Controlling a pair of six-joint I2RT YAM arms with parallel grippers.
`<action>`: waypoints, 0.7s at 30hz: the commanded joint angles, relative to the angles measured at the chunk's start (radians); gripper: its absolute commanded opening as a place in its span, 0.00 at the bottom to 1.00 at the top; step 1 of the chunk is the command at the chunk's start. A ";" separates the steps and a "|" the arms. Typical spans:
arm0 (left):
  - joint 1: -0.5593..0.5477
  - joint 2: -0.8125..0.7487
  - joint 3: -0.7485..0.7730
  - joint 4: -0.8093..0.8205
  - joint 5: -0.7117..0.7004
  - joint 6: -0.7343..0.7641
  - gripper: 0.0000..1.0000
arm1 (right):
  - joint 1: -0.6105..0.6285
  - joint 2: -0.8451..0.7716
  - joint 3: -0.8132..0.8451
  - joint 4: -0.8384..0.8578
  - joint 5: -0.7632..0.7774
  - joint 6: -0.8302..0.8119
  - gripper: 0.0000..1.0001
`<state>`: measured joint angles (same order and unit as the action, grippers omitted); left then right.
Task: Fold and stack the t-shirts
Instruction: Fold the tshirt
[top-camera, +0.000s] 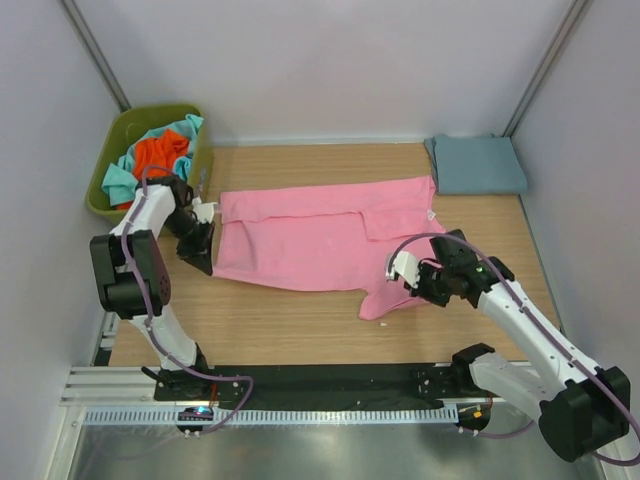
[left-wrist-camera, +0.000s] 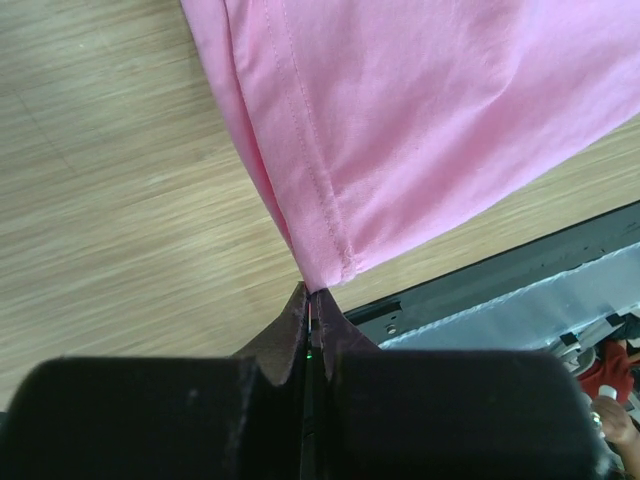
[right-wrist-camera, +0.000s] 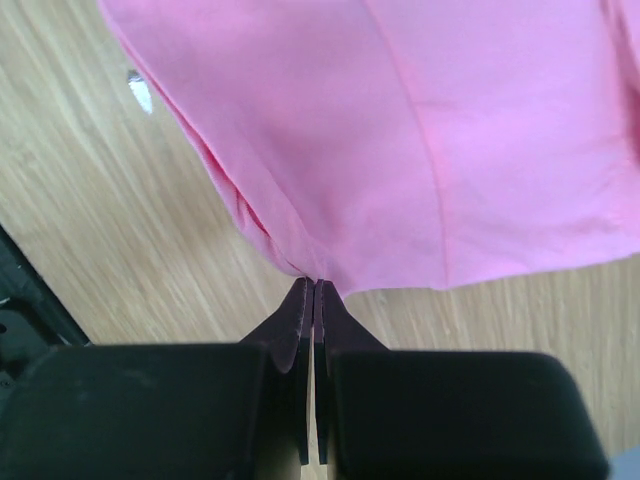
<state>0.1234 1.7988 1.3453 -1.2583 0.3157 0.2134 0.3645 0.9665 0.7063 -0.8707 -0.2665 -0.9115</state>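
So the pink t-shirt (top-camera: 320, 235) lies spread across the middle of the tabletop (top-camera: 300, 325), with a flap folded over on its right part; the left fingers (left-wrist-camera: 300, 335) are clamped tight on its hem corner by the tabletop's left edge; the right fingers (right-wrist-camera: 306, 305) are pinched on its near right corner; the blue-grey t-shirt (top-camera: 478, 165) sits folded in the far right corner; the orange t-shirt (top-camera: 160, 155) and teal t-shirt (top-camera: 118, 182) are bunched up in the green bin (top-camera: 105, 205) at the far left corner.
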 joint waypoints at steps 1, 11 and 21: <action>0.009 -0.027 0.051 -0.078 -0.003 0.053 0.00 | 0.005 -0.032 0.058 0.050 0.072 0.094 0.01; 0.010 0.039 0.179 -0.119 -0.026 0.095 0.00 | -0.079 0.058 0.215 0.245 0.139 0.194 0.02; -0.041 0.155 0.402 -0.127 0.029 0.046 0.00 | -0.205 0.285 0.384 0.394 0.085 0.289 0.01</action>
<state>0.1032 1.9316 1.6840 -1.3396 0.3153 0.2707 0.1715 1.2205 1.0267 -0.5716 -0.1589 -0.6685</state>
